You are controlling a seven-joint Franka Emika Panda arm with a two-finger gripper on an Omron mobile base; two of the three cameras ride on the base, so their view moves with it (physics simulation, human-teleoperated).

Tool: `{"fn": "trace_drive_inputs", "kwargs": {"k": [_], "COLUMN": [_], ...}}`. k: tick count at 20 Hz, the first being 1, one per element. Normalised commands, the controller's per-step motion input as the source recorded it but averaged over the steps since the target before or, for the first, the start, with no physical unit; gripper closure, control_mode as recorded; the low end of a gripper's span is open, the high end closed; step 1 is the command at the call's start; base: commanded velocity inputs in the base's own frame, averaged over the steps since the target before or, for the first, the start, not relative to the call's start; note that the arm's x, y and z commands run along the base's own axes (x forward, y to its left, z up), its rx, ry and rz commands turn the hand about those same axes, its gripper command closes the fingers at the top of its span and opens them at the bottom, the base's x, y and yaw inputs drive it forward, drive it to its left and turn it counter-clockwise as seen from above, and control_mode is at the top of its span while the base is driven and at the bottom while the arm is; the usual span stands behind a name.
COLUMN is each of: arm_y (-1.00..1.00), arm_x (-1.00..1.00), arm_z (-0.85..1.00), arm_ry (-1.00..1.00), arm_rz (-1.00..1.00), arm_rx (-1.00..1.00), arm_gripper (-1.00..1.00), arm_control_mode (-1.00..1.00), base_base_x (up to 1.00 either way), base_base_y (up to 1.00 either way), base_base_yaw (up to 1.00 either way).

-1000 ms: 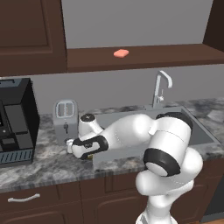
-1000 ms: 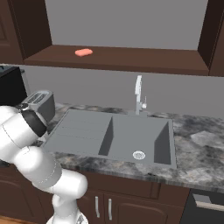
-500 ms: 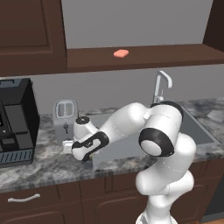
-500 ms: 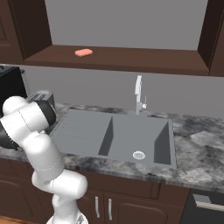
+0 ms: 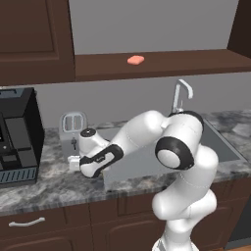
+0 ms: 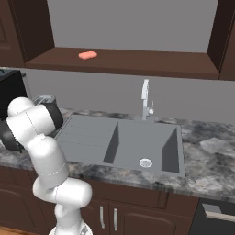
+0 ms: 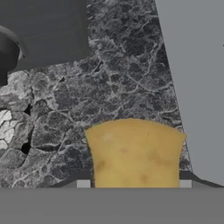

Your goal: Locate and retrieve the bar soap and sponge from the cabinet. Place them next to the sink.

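Over the marble table (image 7: 109,74), just left of the sink (image 6: 124,142), we have the tool (image 5: 74,163) clamped on the sponge (image 7: 134,153), low and set for a drop beside the basin. Bar soap (image 5: 136,60) sits alone on the cabinet (image 5: 162,63) shelf, so we fetch it next. Sink basin looks empty; toaster (image 5: 72,128) stands behind the tool.

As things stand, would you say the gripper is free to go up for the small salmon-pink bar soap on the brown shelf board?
Probably not yet: the gripper is shut on the chunky yellow sponge, low over the counter. The bar soap lies unobstructed on the shelf board.
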Motion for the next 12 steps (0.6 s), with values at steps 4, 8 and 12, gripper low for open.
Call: {"fn": "trace_drive_inputs", "kwargs": {"k": [4, 8, 12], "arm_y": [0.00, 0.00, 0.00], "arm_x": [0.00, 0.00, 0.00], "arm_z": [0.00, 0.00, 0.00], "arm_ry": [0.00, 0.00, 0.00], "arm_rz": [0.00, 0.00, 0.00], "arm_rx": [0.00, 0.00, 0.00], "arm_gripper": [-1.00, -1.00, -1.00], "arm_control_mode": [-1.00, -1.00, -1.00], "base_base_x": [0.00, 0.00, 0.00], "base_base_y": [0.00, 0.00, 0.00], "base_base_yaw": [0.00, 0.00, 0.00]}}
